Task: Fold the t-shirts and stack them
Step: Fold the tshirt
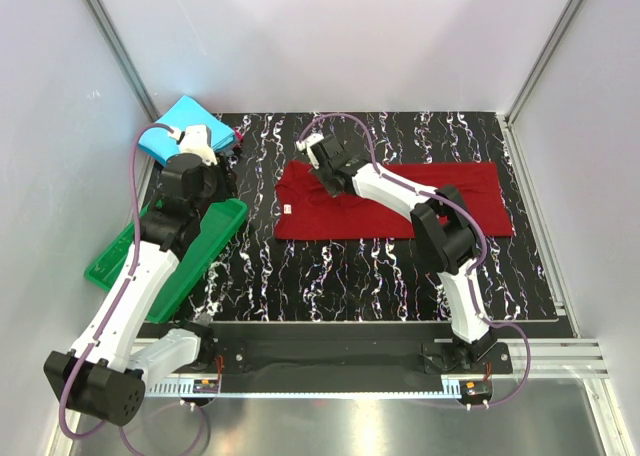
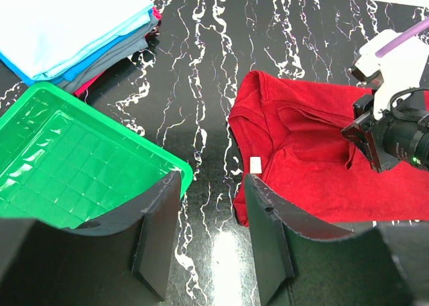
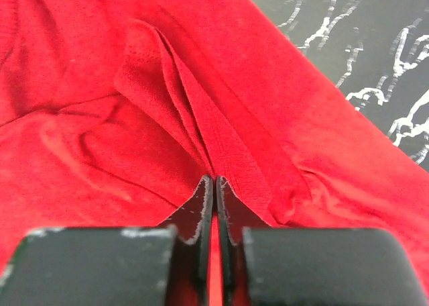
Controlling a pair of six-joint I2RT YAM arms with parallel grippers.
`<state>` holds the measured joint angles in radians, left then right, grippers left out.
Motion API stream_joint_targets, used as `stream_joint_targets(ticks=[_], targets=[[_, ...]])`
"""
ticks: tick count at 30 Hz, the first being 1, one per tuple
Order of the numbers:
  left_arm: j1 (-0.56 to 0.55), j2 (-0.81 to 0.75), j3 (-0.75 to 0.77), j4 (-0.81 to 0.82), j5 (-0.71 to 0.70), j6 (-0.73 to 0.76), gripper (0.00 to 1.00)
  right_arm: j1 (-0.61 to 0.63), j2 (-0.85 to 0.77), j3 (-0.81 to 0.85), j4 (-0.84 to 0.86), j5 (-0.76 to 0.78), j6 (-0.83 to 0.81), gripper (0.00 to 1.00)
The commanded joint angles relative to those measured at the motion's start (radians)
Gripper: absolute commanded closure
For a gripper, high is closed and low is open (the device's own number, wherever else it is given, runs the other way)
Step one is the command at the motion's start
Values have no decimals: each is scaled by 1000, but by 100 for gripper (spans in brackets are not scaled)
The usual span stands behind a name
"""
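Observation:
A dark red t-shirt (image 1: 440, 201) lies spread on the black marbled mat (image 1: 330, 276). My right gripper (image 1: 324, 173) is over its upper left part and is shut on a raised fold of the red cloth (image 3: 201, 125); the pinch shows in the right wrist view (image 3: 214, 182). A cyan-blue t-shirt (image 1: 180, 119) lies folded on top of a small stack at the back left, also in the left wrist view (image 2: 67, 17). My left gripper (image 2: 211, 232) is open and empty, above the mat between the green tray and the red shirt's (image 2: 308, 172) left edge.
A green plastic tray (image 1: 165, 261) lies at the left, on the mat, also in the left wrist view (image 2: 60, 165). Grey and red folded cloth edges show under the cyan shirt (image 2: 127, 47). White walls close in the left, back and right.

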<state>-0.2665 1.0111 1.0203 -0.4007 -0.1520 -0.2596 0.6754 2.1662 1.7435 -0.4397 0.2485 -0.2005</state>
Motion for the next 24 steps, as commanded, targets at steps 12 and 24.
stream_joint_targets(ticks=[12,24], targets=[[6,84,1,68,127,0,51,0,-80,19,16,135,121,70],[6,139,20,79,209,-10,51,3,-230,-193,79,112,194,64]])
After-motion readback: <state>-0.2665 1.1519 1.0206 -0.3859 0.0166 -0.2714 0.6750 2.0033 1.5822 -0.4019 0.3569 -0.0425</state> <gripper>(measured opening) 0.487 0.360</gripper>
